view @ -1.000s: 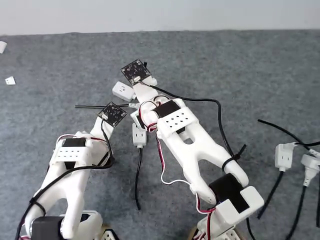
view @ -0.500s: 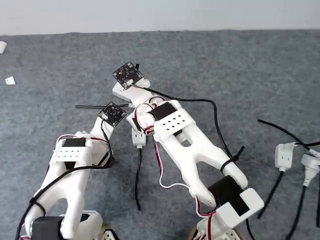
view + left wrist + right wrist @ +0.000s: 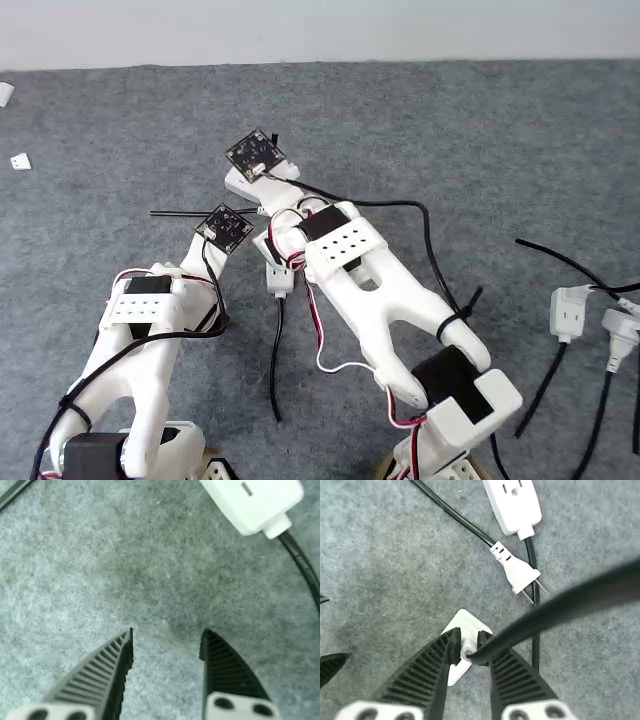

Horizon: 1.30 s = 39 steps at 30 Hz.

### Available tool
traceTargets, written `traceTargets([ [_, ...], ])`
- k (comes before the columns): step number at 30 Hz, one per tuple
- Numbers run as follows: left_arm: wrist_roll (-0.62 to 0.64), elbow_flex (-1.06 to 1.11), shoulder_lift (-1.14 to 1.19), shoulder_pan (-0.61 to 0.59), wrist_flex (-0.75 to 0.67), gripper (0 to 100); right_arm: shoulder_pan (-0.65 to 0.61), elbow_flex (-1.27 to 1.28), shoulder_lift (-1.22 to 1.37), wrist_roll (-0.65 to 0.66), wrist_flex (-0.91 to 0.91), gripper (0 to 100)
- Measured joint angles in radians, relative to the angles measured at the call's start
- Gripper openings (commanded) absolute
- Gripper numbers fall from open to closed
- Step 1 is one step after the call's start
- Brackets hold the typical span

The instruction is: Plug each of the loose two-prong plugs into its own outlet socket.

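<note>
Right now: R tool (image 3: 468,637) narrow on white block (image 3: 468,620); L tool (image 3: 167,635) wide, above grey carpet (image 3: 125,570) nr corded socket (image 3: 255,502)

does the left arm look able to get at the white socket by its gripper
Probably yes: the left gripper is open, and only bare carpet lies between it and the white socket. The right gripper, shut on a white block, is not between them.

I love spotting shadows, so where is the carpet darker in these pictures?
Left wrist view: a soft dark patch on the grey carpet ahead of the open black ribbed left tool. Right wrist view: a darker smudge away from the white two-prong plug. High view: faint shade under the white arms.
</note>
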Motion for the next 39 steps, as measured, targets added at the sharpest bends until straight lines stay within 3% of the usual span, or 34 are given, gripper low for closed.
traceTargets([
  [27,0.000,0.000,0.000,-0.008,0.000,21,0.000,-0.084,0.146,0.000,0.060,1.3],
  [36,0.000,0.000,0.000,-0.008,0.000,21,-0.008,-0.087,0.176,-0.107,0.130,23.0],
  [39,0.000,0.000,0.000,-0.008,0.000,21,-0.021,-0.091,0.181,-0.146,0.166,24.5],
])
